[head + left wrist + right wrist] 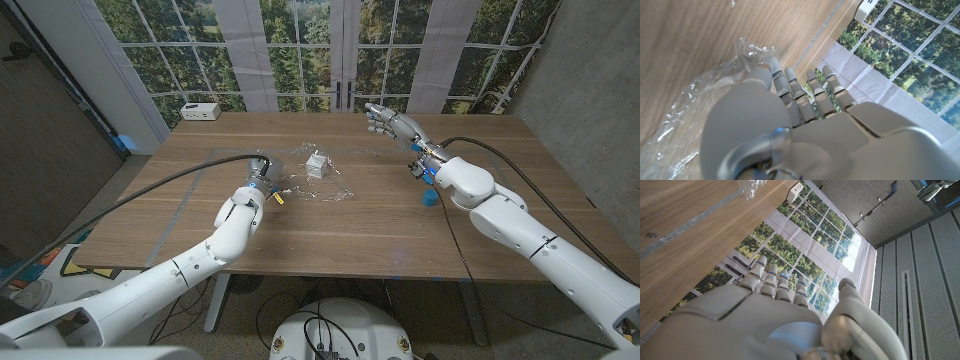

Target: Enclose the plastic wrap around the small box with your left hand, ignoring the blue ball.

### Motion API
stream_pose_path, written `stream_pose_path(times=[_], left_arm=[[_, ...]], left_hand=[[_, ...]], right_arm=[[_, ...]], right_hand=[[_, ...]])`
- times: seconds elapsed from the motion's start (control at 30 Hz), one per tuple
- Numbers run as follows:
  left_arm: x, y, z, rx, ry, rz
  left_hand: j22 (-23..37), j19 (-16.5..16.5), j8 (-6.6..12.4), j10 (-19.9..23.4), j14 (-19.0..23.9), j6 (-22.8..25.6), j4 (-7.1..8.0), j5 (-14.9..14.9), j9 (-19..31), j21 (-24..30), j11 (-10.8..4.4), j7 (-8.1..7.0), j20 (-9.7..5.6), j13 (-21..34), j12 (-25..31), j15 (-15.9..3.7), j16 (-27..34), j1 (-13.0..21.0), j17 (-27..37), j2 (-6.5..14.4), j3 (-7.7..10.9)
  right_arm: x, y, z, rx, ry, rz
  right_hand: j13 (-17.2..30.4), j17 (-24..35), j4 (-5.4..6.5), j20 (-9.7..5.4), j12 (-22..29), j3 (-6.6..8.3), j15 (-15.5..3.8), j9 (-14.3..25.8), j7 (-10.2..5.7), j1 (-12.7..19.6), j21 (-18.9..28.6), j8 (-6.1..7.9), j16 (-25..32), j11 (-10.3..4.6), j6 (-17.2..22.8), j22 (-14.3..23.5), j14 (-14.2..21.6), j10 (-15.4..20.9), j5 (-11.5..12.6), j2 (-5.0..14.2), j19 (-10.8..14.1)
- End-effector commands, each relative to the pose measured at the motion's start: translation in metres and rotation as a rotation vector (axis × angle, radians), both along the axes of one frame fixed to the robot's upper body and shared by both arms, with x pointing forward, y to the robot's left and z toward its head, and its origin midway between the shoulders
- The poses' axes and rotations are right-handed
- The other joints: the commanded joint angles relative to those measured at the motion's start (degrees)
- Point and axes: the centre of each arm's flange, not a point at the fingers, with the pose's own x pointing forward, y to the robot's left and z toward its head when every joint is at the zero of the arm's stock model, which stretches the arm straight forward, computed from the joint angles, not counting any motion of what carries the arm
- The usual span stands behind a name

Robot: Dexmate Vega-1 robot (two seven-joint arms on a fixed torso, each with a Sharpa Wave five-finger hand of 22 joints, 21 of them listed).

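Wooden table (350,225), white box-shaped device (201,111) at its far left corner

The blue ball (428,197) is half hidden behind the right arm; the plastic wrap (685,107) lies within the frame.

small white box (317,165) upright on wooden table, mid-far area | crinkled clear plastic wrap (322,182) spread flat under and around box, unclosed | blue ball (429,197) well apart, toward table's right side
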Motion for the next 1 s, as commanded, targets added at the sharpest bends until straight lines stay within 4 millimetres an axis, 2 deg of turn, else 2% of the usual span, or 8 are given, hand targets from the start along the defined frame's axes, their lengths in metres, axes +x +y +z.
stream_pose_path(times=[0.03,0.1,0.17,0.33,0.37,0.53,0.83,1.0], left_arm=[[-0.007,0.003,0.004,-0.073,-0.039,-0.038],[-0.002,0.004,0.011,-0.080,0.140,-0.023],[-0.003,0.000,0.016,-0.020,0.214,0.005],[-0.005,-0.002,0.018,-0.001,0.277,-0.008],[-0.005,-0.002,0.019,-0.005,0.287,-0.003],[-0.008,-0.002,0.023,0.036,0.326,0.018],[-0.007,0.002,0.022,0.062,0.278,0.065],[-0.004,0.001,0.017,0.068,0.223,0.062]], left_hand=[[0.3,1.1,0.83,1.1,1.2,0.5,0.05,-0.2,0.8,0.7,-0.48,0.52,-0.35,0.4,0.5,-7.91,0.3,0.5,0.2,0.7,0.86],[0.3,0.4,1.66,-1.0,-0.4,0.9,0.48,-0.3,1.6,0.6,0.34,0.51,0.35,0.5,-0.6,-6.72,-0.5,-0.3,0.4,0.0,0.41],[0.2,-2.4,-1.03,-5.6,-4.2,-5.8,1.47,-0.6,1.4,-0.3,2.35,2.00,1.65,0.5,-3.1,-4.45,-2.1,-4.6,0.5,-3.6,-2.78],[0.1,-4.5,-2.78,-8.9,-6.7,-8.1,2.24,-0.3,0.8,-1.3,3.03,1.69,2.71,0.5,-4.6,-3.41,-2.8,-8.2,0.5,-6.3,-5.47],[0.1,-5.7,-3.98,-10.7,-8.3,-9.9,2.78,-0.1,0.4,-1.9,3.58,1.43,3.46,0.3,-5.3,-2.21,-3.2,-10.2,0.5,-7.6,-6.76],[0.1,-6.5,-5.33,-12.3,-10.0,-11.1,3.62,0.6,-0.2,-2.4,4.34,1.39,3.79,0.0,-5.9,-1.19,-3.4,-13.3,0.6,-9.7,-8.92],[0.0,-7.0,-6.05,-12.8,-10.7,-11.7,3.76,1.2,-0.5,-2.8,4.48,1.09,3.67,-0.3,-6.0,-1.06,-3.3,-14.4,0.6,-11.0,-10.02],[0.0,-6.6,-8.65,-13.0,-10.4,-17.2,3.12,2.2,-0.9,-2.9,4.25,0.05,3.49,-0.5,-5.8,-1.51,-3.0,-13.3,0.3,-11.0,-10.02]], right_arm=[[-0.005,-0.001,-0.001,0.011,-0.003,-0.002],[-0.006,-0.002,-0.001,0.008,-0.011,-0.011],[-0.007,-0.001,-0.002,0.014,-0.009,-0.016],[-0.007,0.000,-0.002,0.013,-0.007,-0.004],[-0.007,0.000,-0.002,0.016,-0.010,-0.006],[-0.008,0.000,-0.002,0.013,-0.014,-0.004],[-0.007,-0.001,-0.004,0.024,-0.006,-0.002],[-0.006,-0.002,-0.003,0.013,-0.014,-0.001]], right_hand=[[0.1,0.1,0.20,0.19,0.2,0.09,0.01,0.1,0.29,0.4,0.2,-0.05,0.0,0.29,0.1,0.2,0.3,0.1,0.1,-0.53,0.3],[0.1,0.1,0.27,0.10,0.1,0.10,-0.08,0.1,0.20,0.3,0.2,-0.05,0.0,0.14,0.1,0.2,0.2,0.0,0.1,-0.44,0.2],[0.1,0.2,0.35,-0.01,0.1,0.10,-0.13,0.1,0.17,0.2,0.2,-0.05,0.0,0.08,0.1,0.2,0.2,0.0,0.1,-0.36,0.3],[0.1,0.2,0.45,-0.28,0.1,0.16,-0.34,0.1,0.00,0.2,0.2,-0.05,0.1,-0.11,0.1,0.2,0.2,0.0,0.1,-0.18,0.2],[0.1,0.2,0.45,-0.23,0.1,0.17,-0.35,0.1,0.01,0.2,0.2,-0.05,0.1,-0.09,0.1,0.2,0.3,0.0,0.1,-0.17,0.2],[0.1,0.2,0.55,-0.56,0.1,0.16,-0.51,0.1,-0.15,0.2,0.2,-0.05,0.1,-0.26,0.1,0.2,0.2,0.0,0.1,-0.12,0.1],[0.1,0.2,0.63,-0.60,0.1,0.22,-0.49,0.1,-0.16,0.2,0.2,-0.05,0.0,-0.31,0.1,0.2,0.2,-0.1,0.1,-0.08,0.1],[0.1,0.2,0.56,-0.10,0.1,0.17,-0.13,0.1,0.15,0.3,0.3,-0.04,0.1,-0.01,0.2,0.2,0.3,0.0,0.1,-0.27,0.4]])
